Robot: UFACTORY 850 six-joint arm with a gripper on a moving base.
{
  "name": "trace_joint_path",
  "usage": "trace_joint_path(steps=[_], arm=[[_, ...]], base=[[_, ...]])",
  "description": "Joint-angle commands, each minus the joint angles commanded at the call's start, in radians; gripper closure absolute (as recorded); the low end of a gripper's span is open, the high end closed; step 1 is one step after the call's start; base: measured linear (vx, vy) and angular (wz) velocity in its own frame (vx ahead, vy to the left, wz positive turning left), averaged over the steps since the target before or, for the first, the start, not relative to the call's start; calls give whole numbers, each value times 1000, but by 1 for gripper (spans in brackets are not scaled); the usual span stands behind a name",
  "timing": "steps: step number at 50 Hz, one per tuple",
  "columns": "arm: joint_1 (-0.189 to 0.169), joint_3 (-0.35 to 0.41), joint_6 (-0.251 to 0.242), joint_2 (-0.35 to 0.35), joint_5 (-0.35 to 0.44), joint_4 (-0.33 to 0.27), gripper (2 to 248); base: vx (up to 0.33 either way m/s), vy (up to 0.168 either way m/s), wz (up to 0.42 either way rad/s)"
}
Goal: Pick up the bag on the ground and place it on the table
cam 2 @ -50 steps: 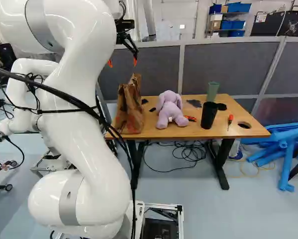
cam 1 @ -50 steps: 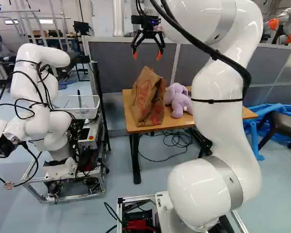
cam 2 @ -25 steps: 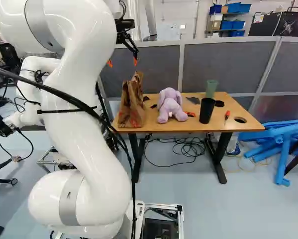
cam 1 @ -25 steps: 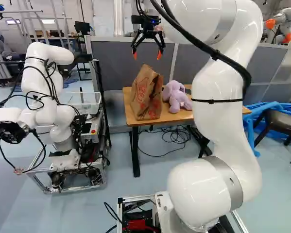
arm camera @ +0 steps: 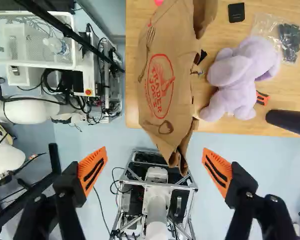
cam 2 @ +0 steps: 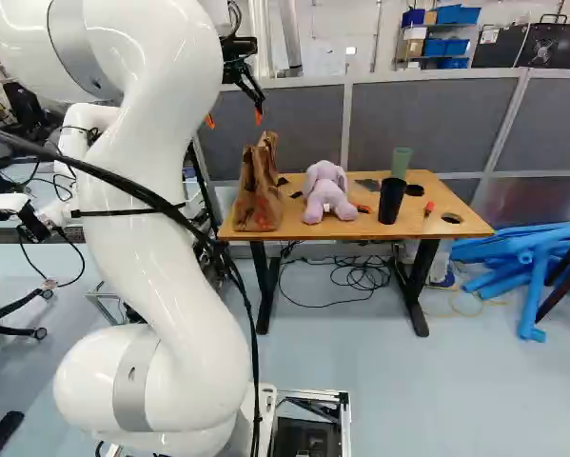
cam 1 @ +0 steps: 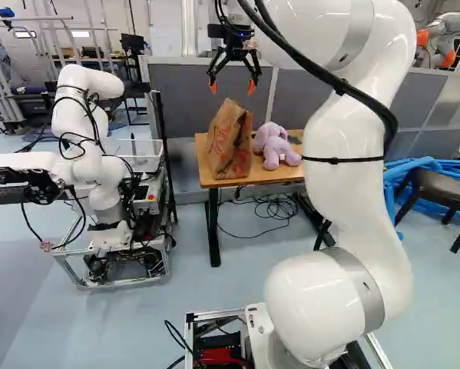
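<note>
Here, bag (cam 1: 230,142) on table (cam 2: 413,224); tool (cam 1: 232,87) aloft, spread

On the table (cam 2: 351,228), the toy (cam 2: 326,196) sits between bag (cam 2: 257,202) and cup (cam 2: 390,203).

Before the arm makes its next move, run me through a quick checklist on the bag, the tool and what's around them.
1. Bag on the table: ok, it stands upright near one end.
2. Tool open: ok, its fingers stand wide apart, gripping nothing.
3. Tool off the bag: ok, it hangs above with a visible gap in the left base view.
4. Bag and toy apart: cannot tell, they stand very close.
5. Bag steady by itself: cannot tell; it stands unheld, but its contents are hidden.
6. Other robot off the table: ok, it stands beyond the table's end nearest the bag.
</note>
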Motion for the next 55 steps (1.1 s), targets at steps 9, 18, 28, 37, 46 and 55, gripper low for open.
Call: trace_joint_path(steps=[9, 18, 28, 37, 46, 55], arm=[[0, 0, 0, 0, 0, 0, 3], [0, 0, 0, 0, 0, 0, 3], [0, 0, 0, 0, 0, 0, 3], [0, 0, 0, 0, 0, 0, 3], [0, 0, 0, 0, 0, 0, 3], [0, 3, 0, 1, 3, 0, 3]], base=[[-154, -1, 13], [-151, -3, 12], [-151, -2, 10], [-140, -6, 8], [-13, 1, 1], [5, 0, 0]])
